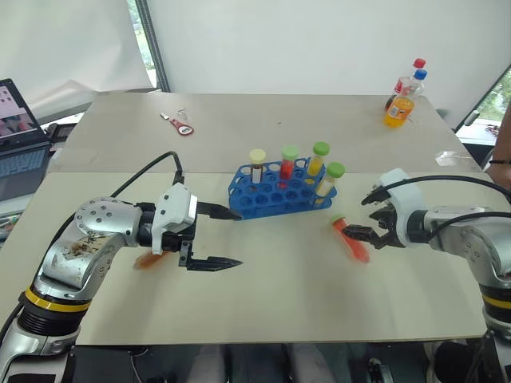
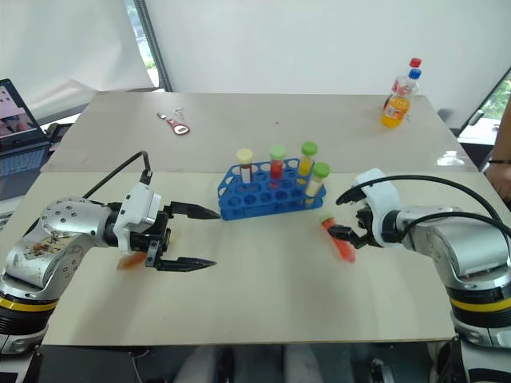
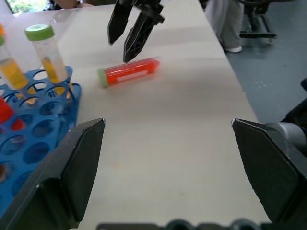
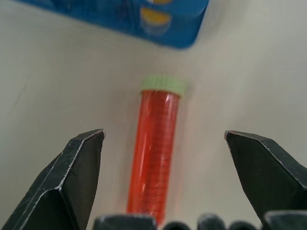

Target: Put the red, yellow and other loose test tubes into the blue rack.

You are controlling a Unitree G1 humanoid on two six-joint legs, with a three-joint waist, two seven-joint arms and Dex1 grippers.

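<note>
The desk (image 1: 263, 295) is seen as a broad pale surface on which everything rests. The blue rack (image 1: 279, 191) is placed just ahead of the left gripper (image 1: 226, 237), its near corner close to the upper fingertip, and off to the side of the right gripper (image 1: 370, 215). Four capped tubes are held upright in the rack: a pale-capped tube (image 1: 257, 166), a red tube with green cap (image 1: 288, 163), a yellow tube with green cap (image 1: 318, 161) and another green-capped tube (image 1: 330, 181) at the end nearest the right gripper. A loose red tube (image 4: 157, 153) with a green cap is found lying flat on the desk directly between the right gripper's widely spread fingers, untouched by either, its cap turned toward the rack. The left gripper is likewise spread wide and nothing is held in it; an orange shape behind it is partly hidden by the wrist and cannot be told. Far beyond both grippers an orange soda bottle (image 1: 402, 102) is stood, and a small red tool (image 1: 180, 125) is laid.
</note>
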